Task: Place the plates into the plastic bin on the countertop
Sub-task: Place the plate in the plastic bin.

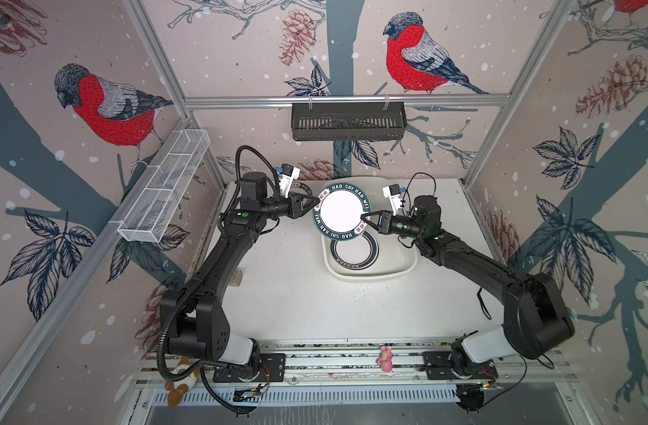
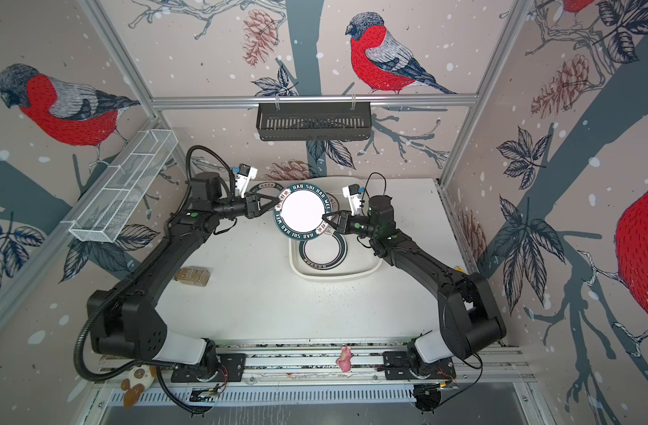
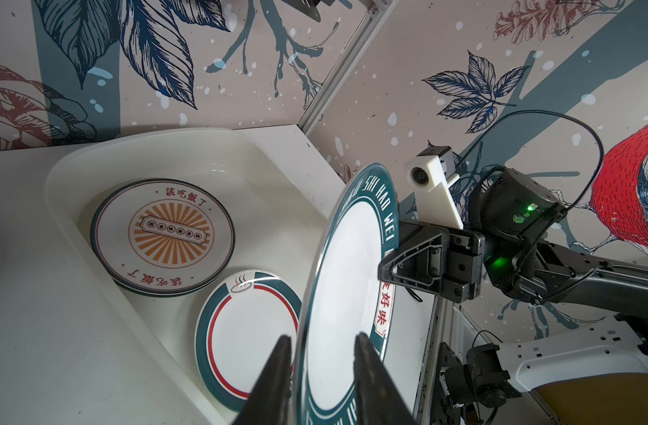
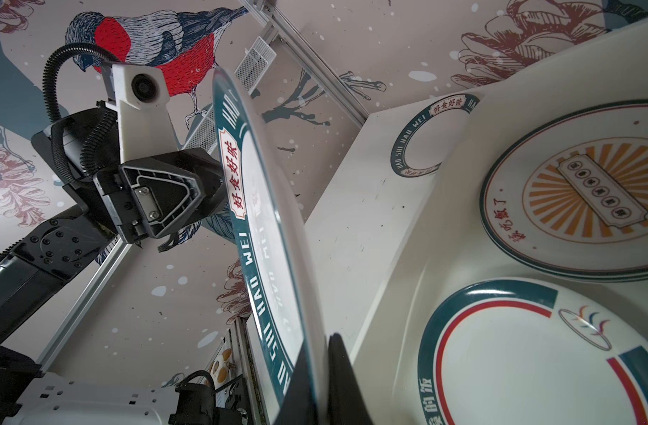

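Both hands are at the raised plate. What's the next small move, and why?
Probably draw the left hand straight back off the green-rimmed plate. Its fingers stand apart on either side of the rim, while the right hand is clamped on the opposite edge, so the right arm alone seems to carry it above the plastic bin.

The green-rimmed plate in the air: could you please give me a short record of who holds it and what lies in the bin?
held: green-rimmed plate, raised over the plastic bin
right tool: shut on its rim
left tool: open, jaws astride the opposite rim
in bin: sunburst plate, red-ringed plate beside it
outside bin: second green-rimmed plate, on the countertop
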Available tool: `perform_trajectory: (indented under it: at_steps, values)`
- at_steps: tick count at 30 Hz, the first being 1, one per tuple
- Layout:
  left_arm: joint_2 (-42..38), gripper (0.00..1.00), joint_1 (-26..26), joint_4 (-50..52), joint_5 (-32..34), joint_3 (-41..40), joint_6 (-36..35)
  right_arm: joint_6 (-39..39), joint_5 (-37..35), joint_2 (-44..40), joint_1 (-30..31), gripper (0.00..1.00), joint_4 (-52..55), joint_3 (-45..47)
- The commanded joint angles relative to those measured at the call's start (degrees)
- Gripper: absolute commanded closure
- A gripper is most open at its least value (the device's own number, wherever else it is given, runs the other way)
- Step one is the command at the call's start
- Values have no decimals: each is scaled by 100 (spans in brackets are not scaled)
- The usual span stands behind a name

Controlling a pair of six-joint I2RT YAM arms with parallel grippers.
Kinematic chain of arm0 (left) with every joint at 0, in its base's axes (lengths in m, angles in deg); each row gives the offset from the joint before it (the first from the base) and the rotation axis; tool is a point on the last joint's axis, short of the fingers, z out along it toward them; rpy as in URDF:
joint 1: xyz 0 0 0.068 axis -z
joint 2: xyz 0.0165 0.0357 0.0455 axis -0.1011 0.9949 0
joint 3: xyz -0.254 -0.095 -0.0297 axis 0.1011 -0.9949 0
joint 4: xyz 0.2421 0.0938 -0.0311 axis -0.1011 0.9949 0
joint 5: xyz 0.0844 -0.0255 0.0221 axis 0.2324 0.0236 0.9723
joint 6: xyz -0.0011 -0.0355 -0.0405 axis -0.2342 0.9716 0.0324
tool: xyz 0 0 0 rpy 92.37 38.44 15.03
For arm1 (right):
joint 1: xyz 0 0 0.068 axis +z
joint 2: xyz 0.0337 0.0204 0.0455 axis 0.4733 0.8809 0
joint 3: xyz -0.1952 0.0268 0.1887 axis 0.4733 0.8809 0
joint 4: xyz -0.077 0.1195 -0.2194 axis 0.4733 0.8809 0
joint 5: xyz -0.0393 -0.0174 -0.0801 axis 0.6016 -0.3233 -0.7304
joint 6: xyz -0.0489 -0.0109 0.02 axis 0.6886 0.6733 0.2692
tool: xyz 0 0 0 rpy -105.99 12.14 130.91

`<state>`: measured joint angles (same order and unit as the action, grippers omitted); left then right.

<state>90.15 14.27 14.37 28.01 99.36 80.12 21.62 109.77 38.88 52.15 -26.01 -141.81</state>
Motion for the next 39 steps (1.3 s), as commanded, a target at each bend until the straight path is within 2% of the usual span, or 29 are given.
perform_trajectory:
  at_steps: [1, 4, 12, 18, 26, 39]
  values:
    - [-53, 57, -3, -43, 27, 22, 12, -11, 52, 4, -32, 95, -241, -5]
    - [-64, 51, -3, 72, 139, 63, -74, -2, 79, -2, -90, 95, -227, 15]
    - [-168, 49, -149, 258, 471, 122, -187, 157, 161, -119, -535, 95, 46, 131]
    - [-257, 49, -352, 61, 421, -95, -44, 639, 9, -61, -786, 95, 880, 68]
    - [-275, 48, -381, 7, 392, -152, -6, 1018, -134, 267, -887, 95, 1675, -92]
    - [-293, 48, -375, -54, 361, -220, 17, 1199, -379, 990, -925, 93, 2424, -541]
